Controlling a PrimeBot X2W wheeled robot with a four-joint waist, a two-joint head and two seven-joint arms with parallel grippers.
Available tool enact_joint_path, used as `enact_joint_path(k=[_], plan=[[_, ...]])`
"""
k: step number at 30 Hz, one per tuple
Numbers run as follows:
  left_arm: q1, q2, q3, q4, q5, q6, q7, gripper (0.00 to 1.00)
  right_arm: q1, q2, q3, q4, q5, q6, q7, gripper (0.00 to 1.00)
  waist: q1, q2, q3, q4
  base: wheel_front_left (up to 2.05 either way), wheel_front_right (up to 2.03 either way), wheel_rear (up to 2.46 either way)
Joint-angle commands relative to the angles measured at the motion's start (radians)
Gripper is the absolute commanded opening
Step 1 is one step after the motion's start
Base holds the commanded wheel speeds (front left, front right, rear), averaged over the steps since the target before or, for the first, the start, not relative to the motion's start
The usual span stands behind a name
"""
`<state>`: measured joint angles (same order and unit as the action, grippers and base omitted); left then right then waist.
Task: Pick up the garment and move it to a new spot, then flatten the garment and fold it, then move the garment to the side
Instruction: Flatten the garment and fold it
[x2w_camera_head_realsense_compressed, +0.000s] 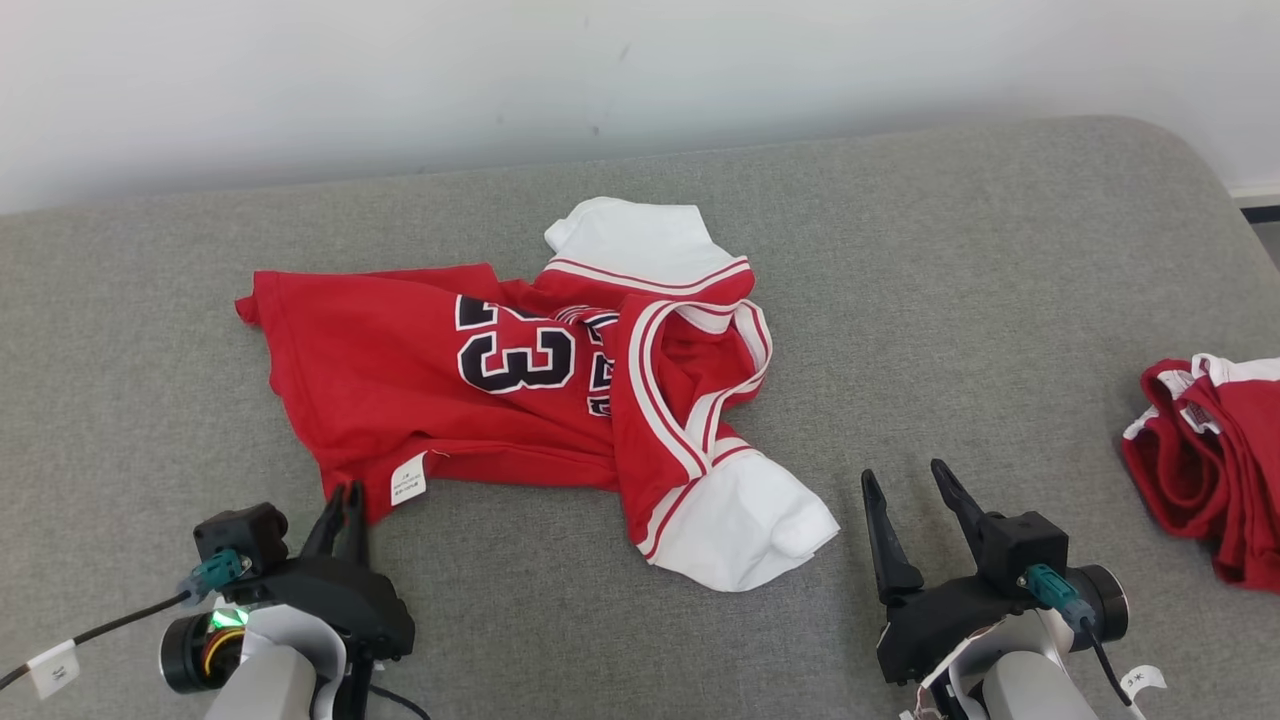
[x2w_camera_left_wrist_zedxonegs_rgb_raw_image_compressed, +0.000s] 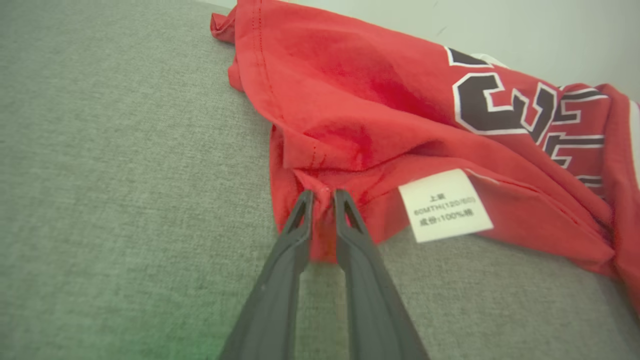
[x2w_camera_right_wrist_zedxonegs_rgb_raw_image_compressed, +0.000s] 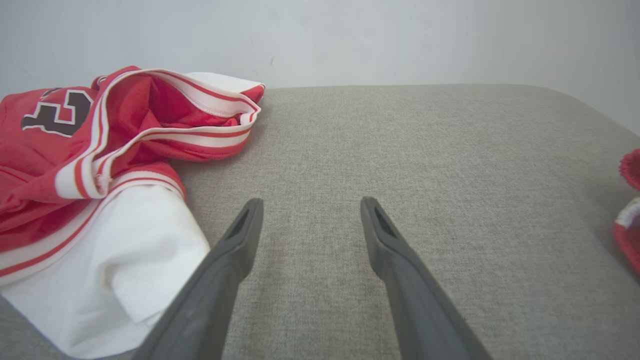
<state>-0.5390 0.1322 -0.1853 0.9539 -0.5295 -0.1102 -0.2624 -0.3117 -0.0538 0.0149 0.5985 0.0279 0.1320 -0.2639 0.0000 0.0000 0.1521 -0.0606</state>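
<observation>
The garment (x2w_camera_head_realsense_compressed: 400, 390) is a red jersey with white sleeves and a black "23", lying crumpled on the grey cushion. Its lower left hem corner, beside a white care label (x2w_camera_head_realsense_compressed: 407, 478), sits pinched between the fingers of my left gripper (x2w_camera_head_realsense_compressed: 344, 492). In the left wrist view that gripper (x2w_camera_left_wrist_zedxonegs_rgb_raw_image_compressed: 322, 195) is shut on the red hem fold of the garment (x2w_camera_left_wrist_zedxonegs_rgb_raw_image_compressed: 360, 110), with the label (x2w_camera_left_wrist_zedxonegs_rgb_raw_image_compressed: 444, 205) just to its right. My right gripper (x2w_camera_head_realsense_compressed: 905, 477) stands open over bare cushion, right of the white sleeve (x2w_camera_head_realsense_compressed: 745, 525); in the right wrist view the right gripper (x2w_camera_right_wrist_zedxonegs_rgb_raw_image_compressed: 310, 205) holds nothing and the garment (x2w_camera_right_wrist_zedxonegs_rgb_raw_image_compressed: 100, 165) lies to its left.
A second red and white garment (x2w_camera_head_realsense_compressed: 1210, 450) lies bunched at the cushion's right edge, also seen as a red bundle (x2w_camera_right_wrist_zedxonegs_rgb_raw_image_compressed: 629, 210) in the right wrist view. The grey cushion (x2w_camera_head_realsense_compressed: 950, 300) has free room between the two garments. A pale wall runs behind.
</observation>
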Motion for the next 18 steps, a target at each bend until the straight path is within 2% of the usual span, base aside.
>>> enact_joint_path(k=[1,8,18], plan=[[-0.002,0.004,0.005,-0.014,0.015,-0.002,-0.003,0.0,-0.007,0.0,0.0,0.001,0.007,-0.003,0.0,1.0,0.0,0.0,0.0,0.002,0.0,0.0,0.0],[0.099,-0.01,0.034,-0.141,0.083,0.002,-0.003,0.0,0.023,0.001,-0.01,0.016,0.016,-0.003,0.0,1.0,0.0,0.0,-0.048,0.02,0.0,0.0,0.0],[0.322,-0.025,0.104,-0.328,0.162,-0.006,-0.003,0.0,0.074,0.004,0.001,0.047,0.045,-0.003,0.0,1.0,0.0,0.0,-0.15,0.028,0.0,0.0,0.0]])
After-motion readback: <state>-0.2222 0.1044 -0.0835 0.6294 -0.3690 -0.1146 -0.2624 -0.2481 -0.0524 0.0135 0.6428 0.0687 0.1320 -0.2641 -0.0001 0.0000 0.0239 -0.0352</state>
